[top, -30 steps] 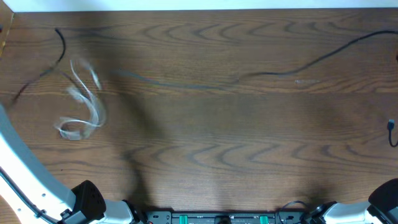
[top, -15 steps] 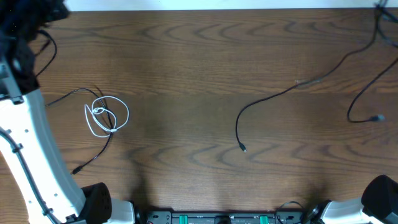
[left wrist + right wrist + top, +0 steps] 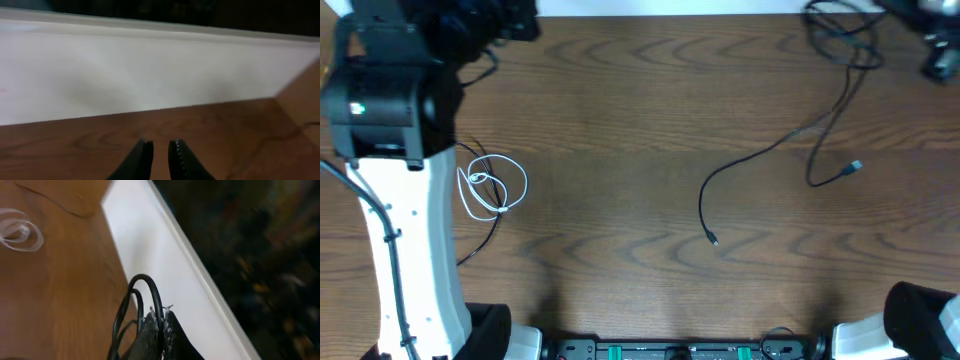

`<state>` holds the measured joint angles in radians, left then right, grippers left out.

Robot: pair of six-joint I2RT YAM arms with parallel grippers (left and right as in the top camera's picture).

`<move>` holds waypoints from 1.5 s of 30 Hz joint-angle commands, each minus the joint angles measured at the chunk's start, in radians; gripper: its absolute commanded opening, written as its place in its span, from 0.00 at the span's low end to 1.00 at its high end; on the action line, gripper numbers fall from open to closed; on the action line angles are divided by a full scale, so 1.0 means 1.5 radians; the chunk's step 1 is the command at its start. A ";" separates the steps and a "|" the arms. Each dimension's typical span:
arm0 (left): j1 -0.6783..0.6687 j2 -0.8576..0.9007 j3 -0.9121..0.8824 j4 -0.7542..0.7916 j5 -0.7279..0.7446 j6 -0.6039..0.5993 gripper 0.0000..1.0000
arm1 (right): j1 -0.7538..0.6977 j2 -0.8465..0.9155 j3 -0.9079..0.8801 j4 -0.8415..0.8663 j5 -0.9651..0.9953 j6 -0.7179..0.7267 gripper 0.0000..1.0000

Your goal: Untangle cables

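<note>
A white cable (image 3: 490, 186) lies coiled at the left of the table, with a thin black cable (image 3: 480, 240) threaded through the coil. My right gripper (image 3: 161, 314) is shut on a looped long black cable (image 3: 150, 287) at the far right edge. Two strands of that cable trail over the wood, one to a plug (image 3: 713, 240) at the centre, one to a plug (image 3: 855, 167) further right. My left gripper (image 3: 160, 145) hangs above the far left corner (image 3: 515, 25), its jaws a narrow gap apart with nothing between them.
The white left arm (image 3: 405, 230) stands over the table's left side, next to the coil. A white wall (image 3: 150, 70) runs along the table's far edge. Black arm bases (image 3: 920, 320) sit at the near edge.
My left arm has swung to the right along the far edge. The right gripper has carried the black cable left, dragging its right plug inward. The coil has settled since a second ago.
</note>
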<state>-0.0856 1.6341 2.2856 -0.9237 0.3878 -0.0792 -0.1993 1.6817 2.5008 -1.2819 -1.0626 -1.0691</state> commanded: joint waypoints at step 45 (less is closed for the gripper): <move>-0.183 0.018 0.005 -0.077 0.156 0.070 0.15 | 0.290 0.095 0.003 0.122 0.122 0.062 0.01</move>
<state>-0.3553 1.6550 2.2856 -1.0389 0.6022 0.0002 0.2306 1.8111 2.5004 -1.1076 -0.8913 -0.9962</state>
